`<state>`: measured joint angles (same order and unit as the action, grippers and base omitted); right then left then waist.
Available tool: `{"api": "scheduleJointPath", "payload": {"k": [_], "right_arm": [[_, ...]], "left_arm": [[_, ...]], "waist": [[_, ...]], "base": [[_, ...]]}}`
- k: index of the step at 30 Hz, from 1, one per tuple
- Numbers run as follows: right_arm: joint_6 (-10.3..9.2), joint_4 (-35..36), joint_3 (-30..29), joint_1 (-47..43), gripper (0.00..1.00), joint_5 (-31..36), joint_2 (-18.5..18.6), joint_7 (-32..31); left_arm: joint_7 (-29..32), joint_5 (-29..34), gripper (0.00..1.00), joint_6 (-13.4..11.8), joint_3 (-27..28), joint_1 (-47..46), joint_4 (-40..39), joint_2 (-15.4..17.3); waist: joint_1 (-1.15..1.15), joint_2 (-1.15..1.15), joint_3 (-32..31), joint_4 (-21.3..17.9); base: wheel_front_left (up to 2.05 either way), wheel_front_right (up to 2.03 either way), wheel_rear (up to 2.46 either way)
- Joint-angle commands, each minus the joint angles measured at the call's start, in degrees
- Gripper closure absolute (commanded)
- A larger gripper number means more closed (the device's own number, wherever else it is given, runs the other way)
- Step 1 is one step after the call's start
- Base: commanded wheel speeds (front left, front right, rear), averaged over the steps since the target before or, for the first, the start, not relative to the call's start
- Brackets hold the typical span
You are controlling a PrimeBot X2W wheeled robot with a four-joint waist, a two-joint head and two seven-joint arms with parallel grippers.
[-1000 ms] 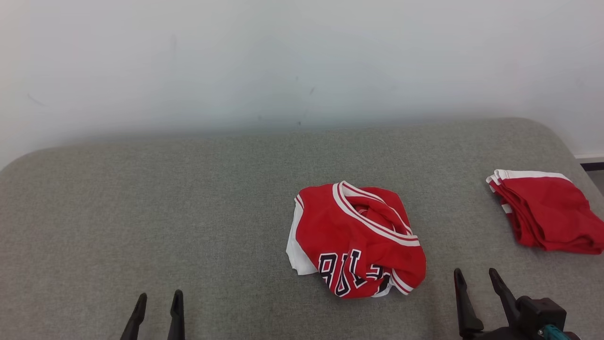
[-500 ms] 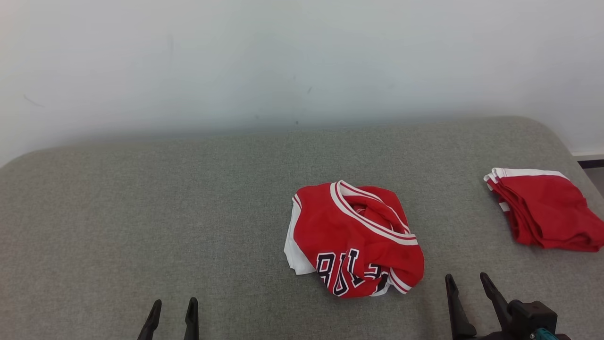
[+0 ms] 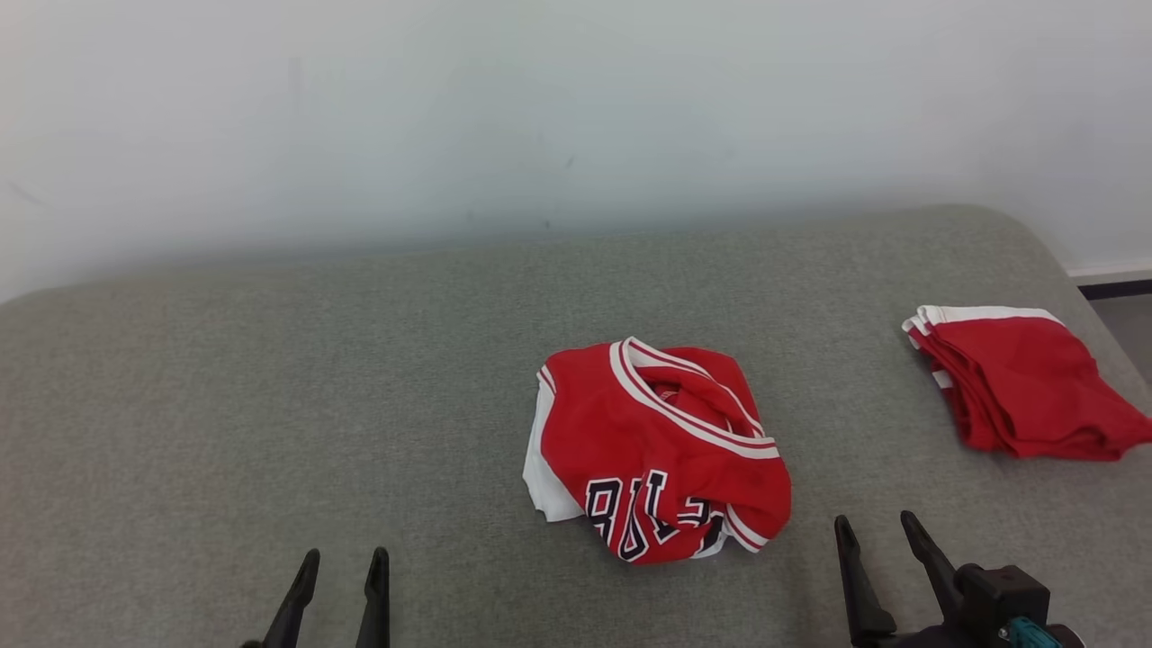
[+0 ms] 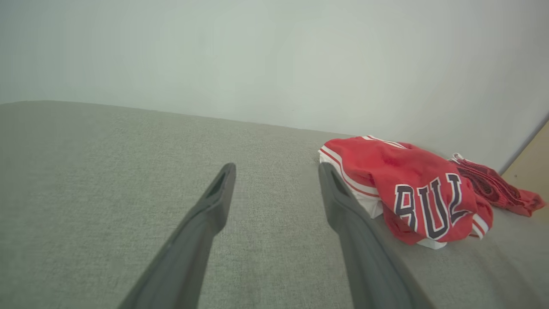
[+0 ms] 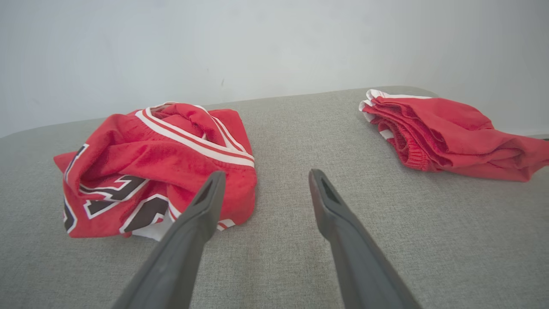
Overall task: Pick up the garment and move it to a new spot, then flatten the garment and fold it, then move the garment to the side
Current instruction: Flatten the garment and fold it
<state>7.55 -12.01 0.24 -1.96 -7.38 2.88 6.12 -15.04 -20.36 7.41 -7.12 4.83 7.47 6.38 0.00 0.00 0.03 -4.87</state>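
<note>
Covering most of the head view, the grey padded surface (image 3: pixel 270 378) is left largely bare, presumably as room for spreading. The crumpled jersey (image 3: pixel 657 450) is bunched right of centre near the front edge, not yet lifted. A folded red garment (image 3: pixel 1017 382) is set aside by the right edge. The left gripper (image 3: pixel 345 558) and right gripper (image 3: pixel 875 522) are held spread and empty over the front edge, flanking the jersey, apart from it.

Head view. Crumpled red jersey (image 3: pixel 657 450) at the middle of the grey worktop (image 3: pixel 270 405), dark lettering toward the near side. Folded red cloth (image 3: pixel 1017 382) at far right, well apart. My left hand (image 3: pixel 345 553) and right hand (image 3: pixel 874 519) at the near edge, fingers parted, empty.
</note>
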Motion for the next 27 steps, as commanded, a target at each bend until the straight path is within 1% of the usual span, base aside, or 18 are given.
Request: {"api": "scheduleJointPath", "payload": {"k": [1, 5, 9, 15, 23, 27], "right_arm": [[-0.14, 0.23, 0.18, 0.68, 0.00, 0.09, 0.02, 0.15], [-0.14, 0.52, 0.70, 1.23, 0.00, -0.18, 0.02, 0.21], [-0.14, 0.67, 1.48, 2.26, 0.00, -0.56, 0.00, 0.44], [-0.14, 0.39, 2.38, 3.63, 0.00, -1.02, -0.01, 0.94], [-0.14, -0.36, 3.42, 5.05, 0.00, -1.91, -0.03, 2.03], [-0.14, -1.27, 4.16, 5.74, 0.00, -2.93, -0.05, 2.98]], "left_arm": [[-0.20, -0.17, 0.00, 0.06, -0.16, -1.14, 0.19, 0.42], [0.83, -0.36, 0.00, 0.07, -1.47, -4.72, 0.89, 1.65], [3.91, -1.38, 0.00, 0.08, -3.79, -10.72, 2.03, 4.04], [12.34, -3.44, 0.00, 0.00, -10.71, -22.59, 5.65, 8.27], [25.07, -5.57, 0.00, 0.00, -17.61, -37.61, 13.66, 10.56], [30.48, -4.81, 0.00, -0.25, -18.65, -43.15, 18.54, 10.98]], "waist": [[0.00, 0.00, 0.32, -1.04], [0.00, 0.00, 1.29, -3.73], [0.00, 0.00, 2.98, -6.94], [0.00, 0.00, 5.53, -12.25], [0.00, 0.00, 9.05, -19.17], [0.00, 0.00, 10.72, -21.84]], "base": [[0.00, 0.00, 0.00], [0.00, 0.00, 0.00], [0.00, 0.00, 0.00], [0.00, 0.00, 0.00], [0.00, 0.00, 0.00], [0.00, 0.00, 0.00]]}}
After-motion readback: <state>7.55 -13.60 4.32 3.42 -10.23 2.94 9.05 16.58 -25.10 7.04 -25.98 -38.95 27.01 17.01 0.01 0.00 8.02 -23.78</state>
